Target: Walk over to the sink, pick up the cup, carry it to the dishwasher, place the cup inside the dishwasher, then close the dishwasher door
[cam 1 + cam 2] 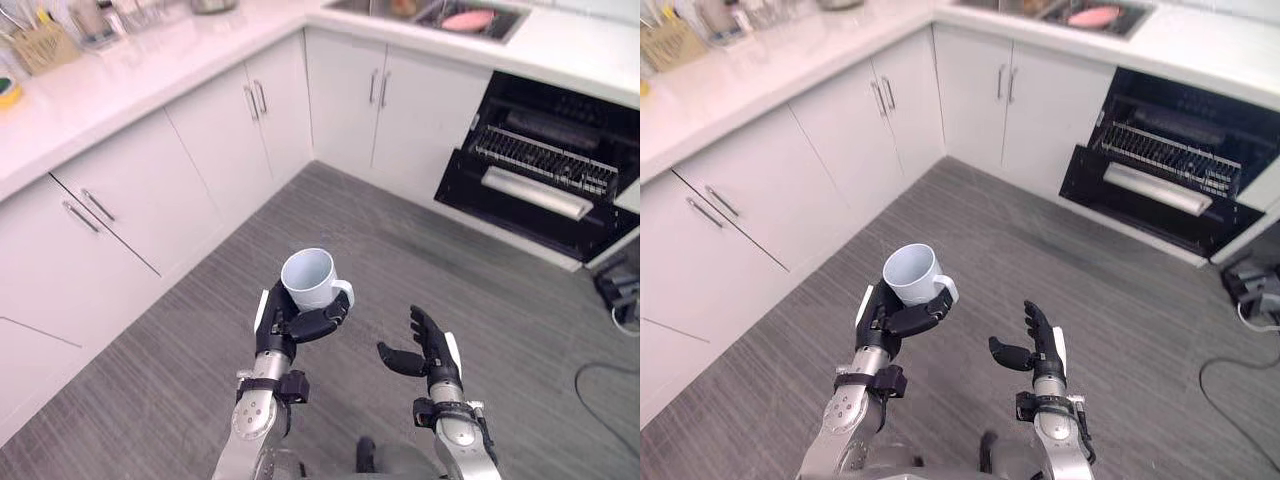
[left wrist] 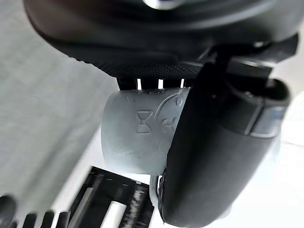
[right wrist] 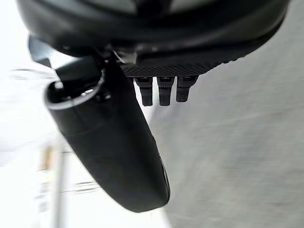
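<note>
Left hand grips cup; base hidden, facing down.

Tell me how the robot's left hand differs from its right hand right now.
The left hand is curled round a white cup; the right hand holds nothing. The left hand's fingers are bent, the right hand's straight and relaxed. Both are dark and hang over the grey floor.

a grey wood-grain plank floor stretches to white cabinets, where a white l-shaped countertop carries a tan utensil block and a yellow-green sponge at far left, with a steel sink set in farther right.
</note>
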Tool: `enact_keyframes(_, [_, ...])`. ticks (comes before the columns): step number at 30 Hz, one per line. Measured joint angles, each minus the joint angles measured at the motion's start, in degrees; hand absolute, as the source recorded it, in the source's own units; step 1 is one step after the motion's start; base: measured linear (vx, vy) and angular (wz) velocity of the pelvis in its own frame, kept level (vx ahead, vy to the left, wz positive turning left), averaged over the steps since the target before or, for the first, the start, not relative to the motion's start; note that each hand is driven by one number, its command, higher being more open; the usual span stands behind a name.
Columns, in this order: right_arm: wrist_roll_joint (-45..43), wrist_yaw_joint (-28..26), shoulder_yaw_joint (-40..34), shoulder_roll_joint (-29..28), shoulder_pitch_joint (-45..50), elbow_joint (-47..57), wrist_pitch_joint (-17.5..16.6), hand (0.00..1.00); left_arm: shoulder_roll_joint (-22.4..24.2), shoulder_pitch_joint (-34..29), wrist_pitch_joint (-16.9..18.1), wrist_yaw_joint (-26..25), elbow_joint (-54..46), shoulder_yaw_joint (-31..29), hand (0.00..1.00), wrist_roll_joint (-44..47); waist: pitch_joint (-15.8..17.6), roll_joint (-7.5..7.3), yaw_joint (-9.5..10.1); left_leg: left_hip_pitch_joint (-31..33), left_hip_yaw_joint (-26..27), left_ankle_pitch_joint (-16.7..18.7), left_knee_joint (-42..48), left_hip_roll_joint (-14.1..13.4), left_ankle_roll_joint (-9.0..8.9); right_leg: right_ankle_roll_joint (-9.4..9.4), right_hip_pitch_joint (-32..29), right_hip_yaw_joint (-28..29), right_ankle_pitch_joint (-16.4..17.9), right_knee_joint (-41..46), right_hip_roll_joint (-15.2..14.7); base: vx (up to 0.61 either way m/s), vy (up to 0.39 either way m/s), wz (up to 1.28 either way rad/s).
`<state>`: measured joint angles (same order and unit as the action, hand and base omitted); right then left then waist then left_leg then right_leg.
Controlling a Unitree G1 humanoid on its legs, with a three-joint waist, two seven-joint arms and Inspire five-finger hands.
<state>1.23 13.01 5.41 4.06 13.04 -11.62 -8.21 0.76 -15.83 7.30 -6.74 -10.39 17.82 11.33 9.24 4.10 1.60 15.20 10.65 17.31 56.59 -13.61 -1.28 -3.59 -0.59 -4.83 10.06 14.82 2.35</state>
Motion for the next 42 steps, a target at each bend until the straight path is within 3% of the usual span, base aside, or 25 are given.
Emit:
enact_keyframes(2, [-0.05, 0.22, -0.14, -0.1, -0.58, -0.57, 0.04, 0.9, 0.45, -0.59, 0.14, 0.43, -0.37, -0.01, 0.3, -0.01, -0.02, -0.16, 0.53, 2.51, -0.19, 0.66, -9.01, 1.31, 0.12, 0.79, 1.83, 1.1, 1.6, -0.2, -1.32, 0.28, 0.128, -0.21])
enact_keyframes(4, [-0.05, 0.64, -0.48, -0.06, -1.73, -2.31, 0.06, 0.9, 0.42, -0.72, 0.14, 0.5, -0.27, 0.01, 0.3, -0.03, -0.12, -0.35, 0.61, 4.4, -3.53, -0.28, -21.55, 4.94, -1.01, 2.35, 3.02, 2.09, 3.08, -0.47, -3.18, 0.38, 0.256, -0.21])
enact_keyframes(5, [-0.05, 0.72, -0.84, 0.07, -2.79, -4.23, 0.07, 0.9, 0.37, -0.74, 0.14, 0.46, -0.25, -0.02, 0.3, -0.05, -0.19, -0.32, 0.77, 4.95, -6.15, -3.16, -29.93, 7.08, -1.51, 3.75, 3.59, 3.14, 4.0, -0.85, -4.09, 0.43, 0.331, -0.48])
enact_keyframes(6, [-0.06, 0.72, -1.02, 0.02, -3.7, -6.7, 0.25, 0.9, -0.07, -0.9, 0.13, 0.31, 0.15, -0.09, 0.3, -0.05, -0.45, -0.61, 1.52, 3.95, -6.39, -10.51, -32.76, 8.45, -1.75, 5.23, 4.22, 5.14, 5.4, -0.79, -5.09, 0.4, 0.31, -0.58])
enact_keyframes(7, [-0.05, 0.71, -1.03, 0.02, -3.69, -7.55, 0.43, 0.9, -0.41, -1.08, 0.1, 0.24, 0.31, 0.02, 0.3, -0.06, -1.1, -0.52, 1.67, 3.53, -6.25, -12.56, -32.65, 9.03, -0.64, 6.13, 4.76, 6.05, 6.15, -0.74, -5.72, 0.45, 0.319, -0.55])
enact_keyframes(10, [-0.03, 0.59, -0.83, -1.31, -3.29, -8.29, 1.21, 0.9, -1.15, -1.06, 0.1, -0.65, 0.87, -0.5, 0.3, -0.07, -1.74, -3.12, 1.5, 3.7, -2.62, -5.86, -26.79, 10.45, 1.78, 7.56, 4.1, 9.07, 7.07, 2.59, -8.94, 0.45, 0.321, -0.42])
enact_keyframes(13, [0.06, 0.32, -0.57, -3.78, -3.47, -8.32, 1.22, 0.9, -3.68, -1.3, -0.48, -0.69, 2.46, -0.46, 0.3, -0.13, -1.67, -4.6, 0.4, -4.81, 1.06, -2.06, -30.09, 12.2, 3.73, 13.7, -5.17, 11.3, 5.59, 28.75, -10.88, 0.39, 0.242, -0.49])
enact_keyframes(14, [0.11, 0.18, -0.24, -4.02, -3.47, -8.41, 1.22, 0.9, -4.04, -1.53, -0.53, -0.72, 2.51, -0.46, 0.3, -0.14, -1.69, -4.57, 0.0, -6.71, 1.43, -1.78, -31.2, 12.25, 3.84, 13.63, -6.77, 10.89, 5.62, 33.16, -10.75, 0.33, 0.125, -0.3])
enact_keyframes(16, [0.21, -0.56, 0.43, -4.77, -3.57, -7.7, 1.2, 0.9, -4.15, -1.58, -0.52, -0.84, 1.65, -0.46, 0.3, -0.16, -1.73, -4.63, -0.2, -13.38, 2.91, -1.45, -36.4, 11.93, 3.54, 10.86, -13.4, 6.91, 7.09, 40.41, -10.16, 0.35, 0.087, -0.34])
enact_keyframes(18, [0.27, -0.63, 0.53, -5.48, -3.58, -6.76, 1.19, 0.9, -4.09, -1.42, -0.46, -0.9, 0.75, -0.46, 0.3, -0.16, -1.74, -4.63, -0.25, -16.05, 3.88, -0.64, -38.42, 11.03, 2.8, 8.68, -17.3, 4.11, 8.37, 38.66, -9.13, 0.29, -0.004, -0.34])
enact_keyframes(20, [0.27, -0.82, 0.71, -5.85, -3.6, -6.53, 1.17, 0.9, -4.14, -1.33, -0.23, -0.9, 0.57, -0.41, 0.3, -0.16, -2.26, -4.76, -0.97, -18.94, 4.86, 0.75, -39.98, 10.0, 1.4, 6.95, -20.89, -0.45, 8.72, 29.75, -8.23, 0.38, -0.071, -0.28])
enact_keyframes(21, [0.26, -0.87, 0.73, -5.52, -3.62, -6.68, 1.17, 0.9, -4.12, -1.0, -0.2, -0.9, 1.19, -0.35, 0.3, -0.16, -2.68, -4.89, -1.55, -20.58, 5.07, 1.08, -41.49, 10.03, 0.74, 5.56, -22.22, -1.85, 7.27, 22.28, -7.67, 0.4, -0.099, -0.01])
enact_keyframes(22, [0.27, -0.81, 0.99, -4.71, -3.7, -7.11, 1.17, 0.9, -4.15, -0.62, -0.15, -0.91, 1.93, -0.18, 0.3, -0.16, -3.44, -5.77, -2.13, -22.12, 4.76, 1.85, -42.22, 10.28, -0.69, 3.33, -21.84, -1.82, -1.96, 14.85, -6.59, 0.44, -0.11, 0.1])
enact_keyframes(24, [0.27, -0.68, 1.18, -2.37, -3.91, -8.56, 1.36, 0.9, -2.9, -0.29, -0.27, -0.89, 4.71, 0.22, 0.3, -0.19, -4.46, -2.64, -2.56, -23.33, 3.6, 2.14, -41.83, 7.51, -1.6, 1.77, -19.77, -3.05, -1.98, 14.08, -4.21, 0.48, -0.094, -0.05])
enact_keyframes(25, [0.26, -0.68, 1.19, -1.85, -3.91, -8.53, 1.4, 0.9, -2.5, -0.27, -0.27, -0.83, 5.04, 0.4, 0.3, -0.19, -4.54, -2.13, -2.61, -23.13, 3.08, 1.89, -40.51, 7.05, -1.87, 1.36, -19.22, -3.26, -1.6, 13.81, -3.6, 0.47, -0.098, -0.16])
enact_keyframes(26, [0.26, -0.61, 1.1, -1.52, -3.57, -8.23, 1.51, 0.9, -1.69, 0.13, -0.33, -0.85, 5.93, 0.26, 0.3, -0.18, -4.25, -1.8, -2.63, -21.86, 2.01, 0.81, -34.74, 5.72, -2.69, 0.9, -16.78, -3.78, -1.02, 12.36, -2.82, 0.45, -0.138, 0.03])
enact_keyframes(29, [0.17, -0.04, 1.66, -1.55, 0.15, -3.76, 1.57, 0.9, -0.41, -0.77, -0.53, -0.62, 5.99, 0.09, 0.3, -0.17, -3.61, -1.79, -2.14, -11.9, 0.0, -8.39, -5.52, 0.85, -2.95, 0.18, -5.62, -4.2, -0.09, 5.4, -1.86, 0.46, -0.122, 0.05])
enact_keyframes(30, [0.15, 0.19, 1.71, -1.8, 1.07, -1.13, 1.55, 0.9, 0.14, -1.16, -0.37, -0.45, 5.31, 0.11, 0.3, -0.17, -3.66, -1.69, -1.12, -7.42, 0.56, -7.49, 2.09, -0.99, -2.62, 0.13, -2.02, -3.57, 0.71, 2.55, -1.6, 0.34, -0.039, -0.16])
enact_keyframes(32, [0.14, 0.6, 1.76, -2.05, 0.88, 1.01, 1.18, 0.9, 0.66, -1.88, -0.33, -0.41, 4.07, -0.06, 0.3, -0.17, -3.8, -1.5, -0.13, -1.61, 1.18, -4.82, 4.2, -2.55, -1.54, -0.11, 0.77, -2.21, 1.99, 0.41, -1.34, 0.27, 0.024, -0.31])
enact_keyframes(34, [0.14, 0.66, 1.65, -2.0, 0.14, 1.03, 1.04, 0.9, 0.85, -2.73, 0.01, -0.38, 3.41, -0.31, 0.3, -0.17, -3.94, -1.62, 1.15, 1.36, 0.97, -2.1, -2.51, -1.91, -0.64, 0.24, 2.41, -0.22, 3.27, -0.32, -1.8, 0.25, 0.102, -0.47])
enact_keyframes(36, [0.14, 0.73, 1.15, -1.74, -1.9, -1.49, 0.97, 0.9, 0.8, -3.28, -0.03, -0.41, 3.87, -1.17, 0.3, -0.18, -3.94, -1.69, 1.62, 2.24, -1.03, -1.57, -19.36, 1.74, -0.67, 2.0, 3.48, 1.76, 4.77, -0.39, -3.59, 0.35, 0.233, -0.45])
enact_keyframes(37, [0.11, 0.82, 0.07, -1.56, -2.87, -3.62, 0.98, 0.9, 0.82, -3.28, -0.04, -0.42, 4.09, -1.58, 0.3, -0.19, -3.98, -1.76, 1.58, 2.42, -2.99, -3.61, -28.93, 4.41, -1.19, 4.07, 4.07, 2.48, 5.24, -0.32, -5.02, 0.37, 0.275, -0.37])
enact_keyframes(38, [0.1, 0.88, -0.58, -1.21, -3.6, -5.53, 1.05, 0.9, 0.81, -3.26, -0.04, -0.5, 4.26, -1.86, 0.3, -0.18, -3.92, -1.99, 1.89, 1.89, -3.96, -9.64, -33.77, 6.26, -1.39, 5.18, 4.72, 3.43, 5.82, -0.32, -6.22, 0.44, 0.332, -0.4])
enact_keyframes(39, [0.04, 0.91, -1.33, -1.21, -4.43, -8.26, 1.38, 0.9, 0.03, -3.13, -0.08, -0.63, 4.73, -2.21, 0.3, -0.19, -4.16, -2.81, 2.21, -0.5, -2.73, -16.47, -36.85, 8.51, 0.2, 6.8, 5.58, 5.11, 6.44, -0.98, -8.03, 0.38, 0.278, -0.26])
enact_keyframes(42, [0.03, 0.8, -1.76, -1.78, -4.75, -9.73, 1.65, 0.9, -0.41, -2.26, -0.22, -1.33, 4.82, -4.18, 0.3, -0.18, -4.08, -4.45, 0.8, 0.12, -2.46, -13.99, -35.24, 10.53, 2.72, 8.48, 7.05, 6.39, 3.7, -4.47, -10.32, 0.39, 0.269, 0.06])
